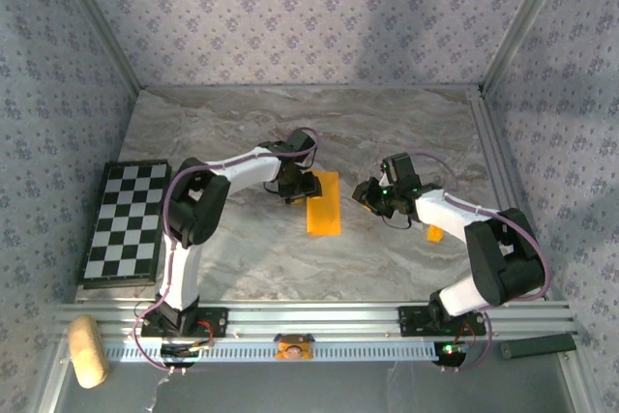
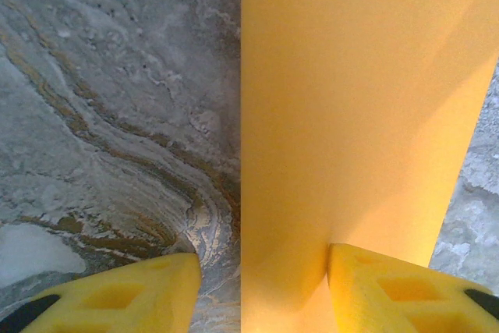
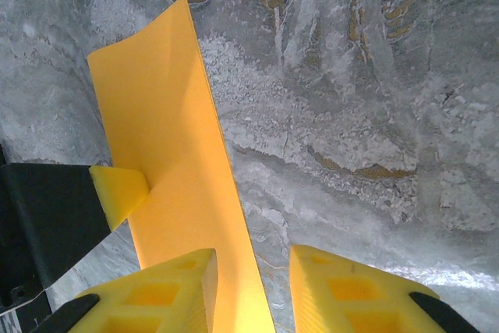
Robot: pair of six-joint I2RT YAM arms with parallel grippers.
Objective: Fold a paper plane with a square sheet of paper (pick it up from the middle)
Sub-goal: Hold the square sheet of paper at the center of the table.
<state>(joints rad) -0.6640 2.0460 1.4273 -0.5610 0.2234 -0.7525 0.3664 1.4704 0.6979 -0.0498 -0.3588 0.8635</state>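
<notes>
The orange-yellow sheet of paper (image 1: 323, 203) lies on the marble table as a narrow upright strip, apparently folded in half. My left gripper (image 1: 295, 191) stands at the strip's left edge with its jaws apart. In the left wrist view the paper (image 2: 351, 115) has one fingertip (image 2: 390, 286) pressed on it, and the other rests on bare marble. My right gripper (image 1: 368, 194) hovers just right of the strip, open. In the right wrist view the paper (image 3: 171, 154) runs under its left finger (image 3: 156, 294), and its long edge lies in the gap.
A black-and-white chequered board (image 1: 124, 222) lies at the left of the table. A tiny orange bit (image 1: 434, 233) sits beside the right arm. A cork-coloured roll (image 1: 85, 350) and a black bar (image 1: 537, 345) lie by the near rail.
</notes>
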